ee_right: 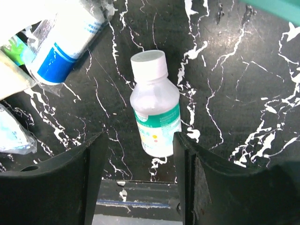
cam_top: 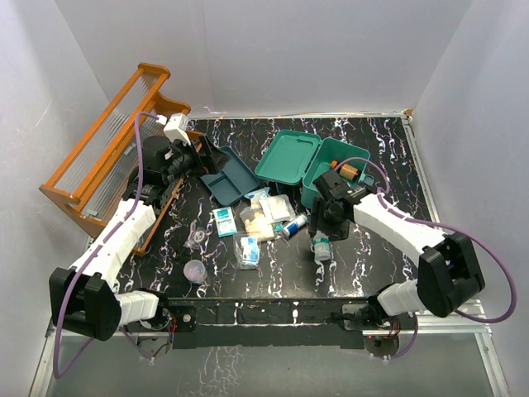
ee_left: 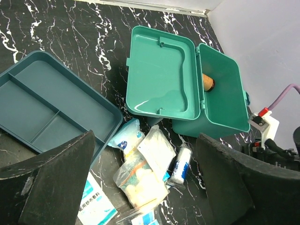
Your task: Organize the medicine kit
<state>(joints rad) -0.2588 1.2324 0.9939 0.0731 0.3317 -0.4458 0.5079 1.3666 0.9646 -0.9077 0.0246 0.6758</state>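
Observation:
The medicine kit (cam_top: 329, 168) stands open at the back middle of the table, its lid (ee_left: 161, 77) laid flat to the left and a brown roll (ee_left: 207, 82) inside. Its divided insert tray (ee_left: 44, 105) lies apart, left of the lid. A small clear bottle (ee_right: 154, 110) with a white cap and green label lies on the table; in the top view the bottle (cam_top: 321, 246) is in front of the kit. My right gripper (ee_right: 140, 164) is open, its fingers either side of the bottle. My left gripper (ee_left: 145, 187) hangs wide open above the back end of the tray, holding nothing.
An orange wooden rack (cam_top: 107, 153) leans at the far left. Between tray and kit lie plastic packets (cam_top: 260, 219), a gauze box (cam_top: 224, 222) and a blue-white bandage roll (ee_right: 61, 37). A small clear cup (cam_top: 194, 270) sits near the front edge. Walls close in on three sides.

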